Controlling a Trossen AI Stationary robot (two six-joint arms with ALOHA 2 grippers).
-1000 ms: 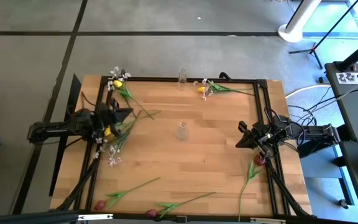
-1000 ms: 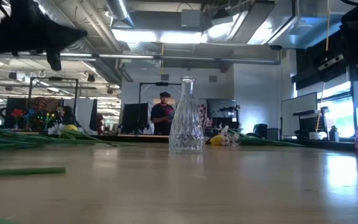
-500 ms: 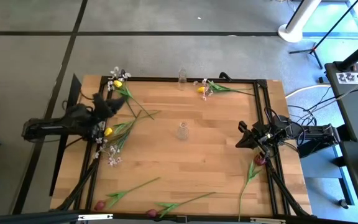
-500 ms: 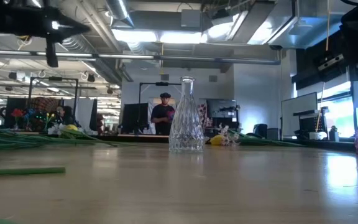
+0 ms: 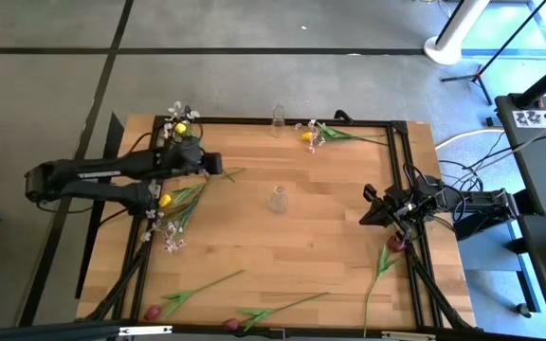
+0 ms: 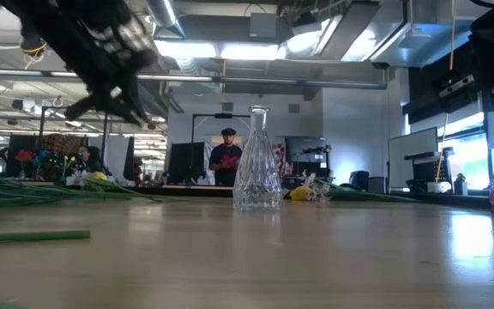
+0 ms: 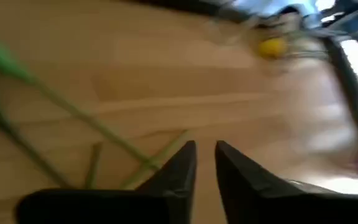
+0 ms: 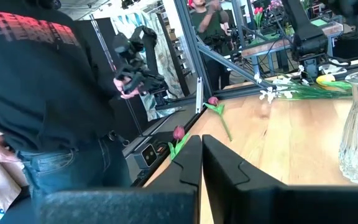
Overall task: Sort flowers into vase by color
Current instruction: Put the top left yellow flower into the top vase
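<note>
Red flowers (image 5: 197, 291): two lie along the near edge of the worktop (image 5: 301, 246), heads at the rim, long green stems running toward the middle. A third red one (image 5: 387, 256) lies beside the right arm.
Right tool (image 5: 366, 209): raised over the right side of the worktop, fingers clenched, holding nothing; this arm waits.
Clear vase (image 5: 278, 200): upright in the middle, empty. It looks like cut glass, narrow in the neck, likely to tip if a stem is pushed in at an angle.
Left tool (image 5: 214, 164): out over the left part of the worktop, above green stems (image 7: 73, 115). The wrist view shows a narrow gap between its fingers (image 7: 176, 171) and nothing in it. I judge it released, not gripping.
Left bunch (image 5: 173, 204): a yellow flower, white sprays and leafy stems lie tangled just under and beside the left arm.
How they handle: light, thin, probably wire-cored plastic; stems should bend a little and droop at the head end. Crossed stems may drag a neighbour along.
Where to hold: low to mid stem, clear of leaves and of the soft head, so the cut end points free for the vase neck.
Far edge: a second small vase (image 5: 278, 116), with a yellow flower (image 5: 307, 136) and white sprays right of it and more at the left corner.
</note>
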